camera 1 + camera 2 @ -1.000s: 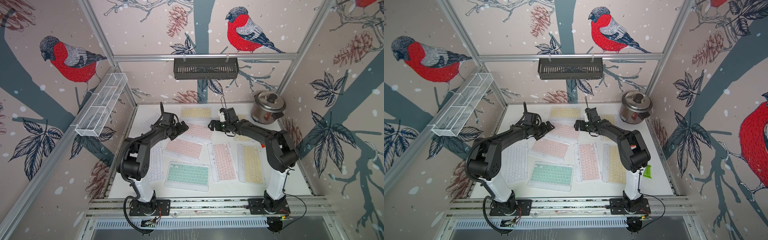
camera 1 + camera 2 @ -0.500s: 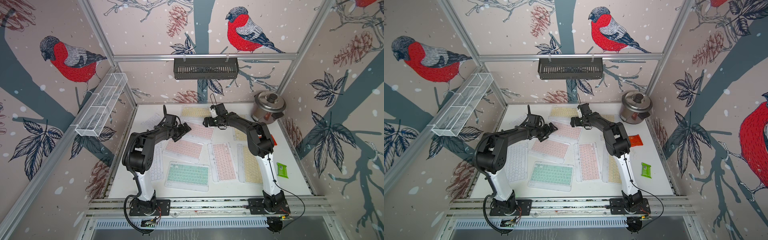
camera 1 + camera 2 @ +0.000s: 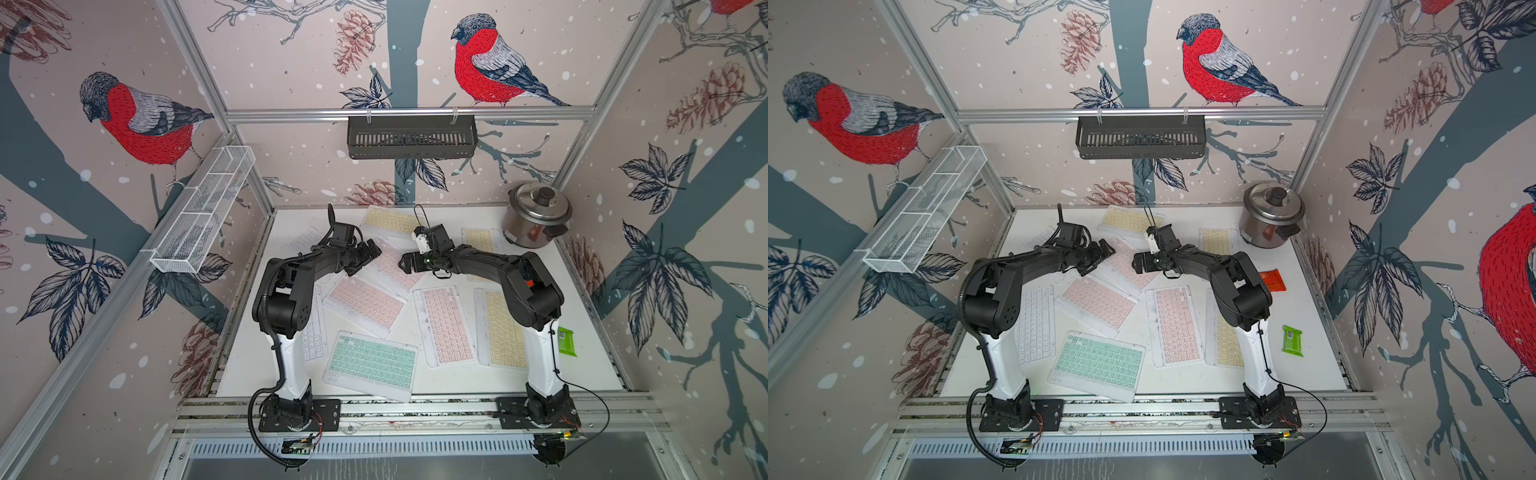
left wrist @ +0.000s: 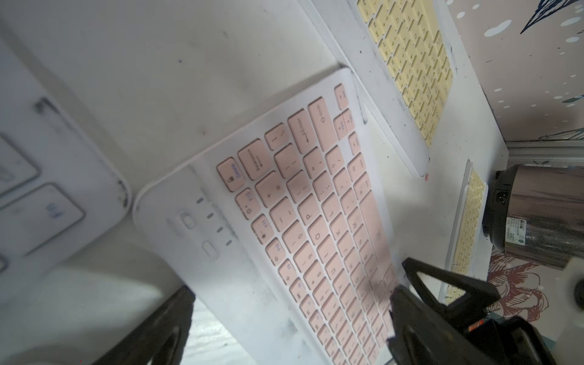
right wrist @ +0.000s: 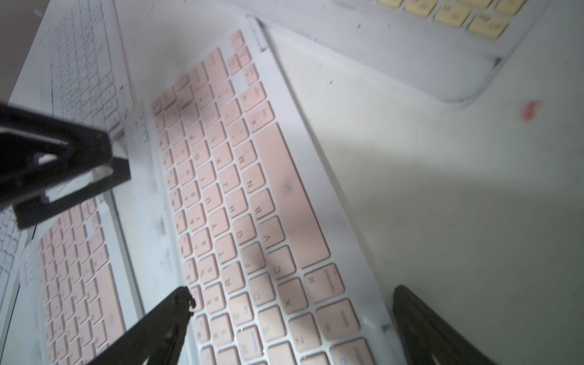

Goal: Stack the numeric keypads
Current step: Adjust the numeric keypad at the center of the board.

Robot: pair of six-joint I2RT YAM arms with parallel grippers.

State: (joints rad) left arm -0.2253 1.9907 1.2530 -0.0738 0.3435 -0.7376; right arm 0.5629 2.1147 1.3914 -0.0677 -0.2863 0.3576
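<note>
Left jaws are spread wide and empty. In the left wrist view the fingers (image 4: 151, 331) sit either side of a pink keypad (image 4: 316, 221); contact unclear. Right jaws are also spread wide and empty, with fingers (image 5: 158, 331) flanking that keypad's other end.

In both top views the two sets of jaws face each other across the pink keypad (image 3: 392, 268), which lies tilted just below frame centre. A second pink keypad (image 3: 365, 301) sits just below-left of it.

- **Right of centre:** third pink keypad (image 3: 444, 326), with a yellow keypad (image 3: 503, 332) beside it, partly under the right arm (image 3: 528, 299).
- **Lower centre:** mint keypad (image 3: 372, 363).
- **Left of centre:** white keypad (image 3: 316, 332), half hidden by the left arm (image 3: 286, 307).
- **Higher in frame:** upper yellow keypad (image 3: 390, 217), narrow yellow keypad (image 3: 478, 240), upper white keypad (image 3: 303, 239).
- **Right side of the surface (image 3: 590, 374):** cooker (image 3: 536, 216) at the upper right corner, green packet (image 3: 566, 340) at the right edge.
</note>
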